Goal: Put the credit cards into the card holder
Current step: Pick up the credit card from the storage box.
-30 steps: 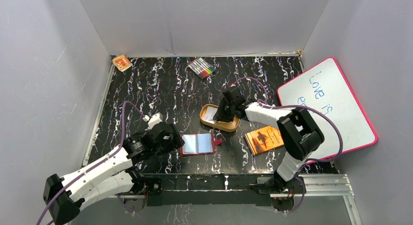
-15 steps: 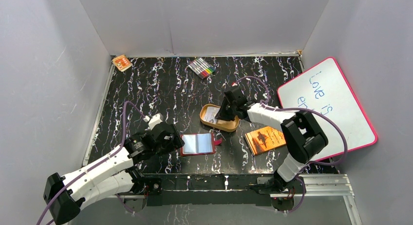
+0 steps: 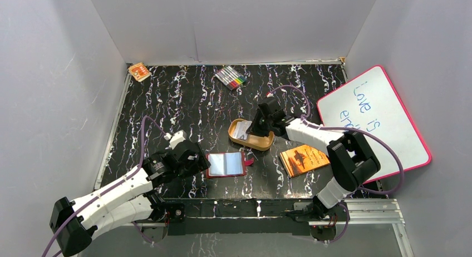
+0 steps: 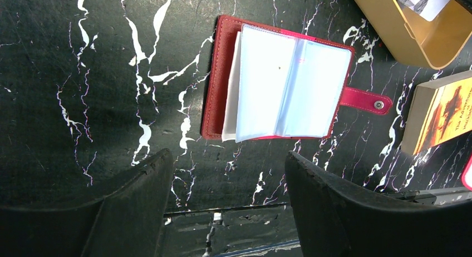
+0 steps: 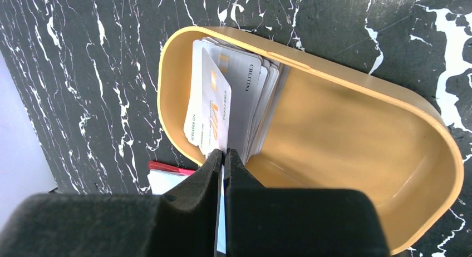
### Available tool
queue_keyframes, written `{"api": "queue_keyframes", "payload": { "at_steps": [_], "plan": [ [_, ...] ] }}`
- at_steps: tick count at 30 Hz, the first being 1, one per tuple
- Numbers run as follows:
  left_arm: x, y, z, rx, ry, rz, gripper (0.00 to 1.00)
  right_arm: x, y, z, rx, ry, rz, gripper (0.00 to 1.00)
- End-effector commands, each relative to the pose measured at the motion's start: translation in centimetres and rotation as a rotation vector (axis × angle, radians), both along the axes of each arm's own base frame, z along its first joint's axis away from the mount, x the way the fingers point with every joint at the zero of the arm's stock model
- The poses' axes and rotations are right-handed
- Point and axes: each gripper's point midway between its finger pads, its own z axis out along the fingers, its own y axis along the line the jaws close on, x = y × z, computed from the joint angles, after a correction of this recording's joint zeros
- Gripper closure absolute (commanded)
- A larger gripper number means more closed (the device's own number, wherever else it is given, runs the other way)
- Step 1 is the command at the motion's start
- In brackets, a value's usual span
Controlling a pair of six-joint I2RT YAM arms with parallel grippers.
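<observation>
The card holder (image 3: 225, 164) is a red wallet lying open on the table, its pale-blue sleeves up and its snap tab to the right; it also shows in the left wrist view (image 4: 278, 87). My left gripper (image 3: 201, 163) is open and empty just left of it, and in its own view (image 4: 228, 157) the jaws stand wide apart. Several credit cards (image 5: 245, 95) stand on edge at one end of an orange oval tray (image 5: 345, 129). My right gripper (image 5: 224, 154) is shut on the edge of one pale card (image 5: 207, 109) in the tray (image 3: 261, 144).
An orange-brown book (image 3: 301, 158) lies right of the wallet. A pink-framed whiteboard (image 3: 378, 120) leans at the right edge. A pack of markers (image 3: 231, 77) and a small orange box (image 3: 139, 72) lie at the back. Grey walls enclose the table.
My right gripper has risen slightly over the tray while the elbow swung right. The left arm has stayed still.
</observation>
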Motion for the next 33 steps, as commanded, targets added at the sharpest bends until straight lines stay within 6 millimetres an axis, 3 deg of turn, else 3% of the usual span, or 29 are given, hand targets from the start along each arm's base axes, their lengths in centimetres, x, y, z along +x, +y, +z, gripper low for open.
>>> {"api": "queue_keyframes", "payload": {
  "at_steps": [1,14,21,33],
  "plan": [
    [-0.3,0.2,0.0,0.002,0.003,-0.002,0.30,0.0,-0.3,2.0,0.031,-0.020,-0.033,1.00],
    [0.0,0.6,1.0,-0.003,-0.025,0.017,0.30,-1.0,0.9,9.1,0.207,0.080,-0.106,1.00],
    [0.3,0.8,2.1,-0.001,-0.052,0.024,0.30,-2.7,0.7,11.7,0.281,0.214,-0.085,1.00],
    [0.3,0.8,2.3,-0.009,-0.061,0.015,0.30,-5.5,1.4,14.7,0.402,0.178,0.060,1.00]
  ]
}}
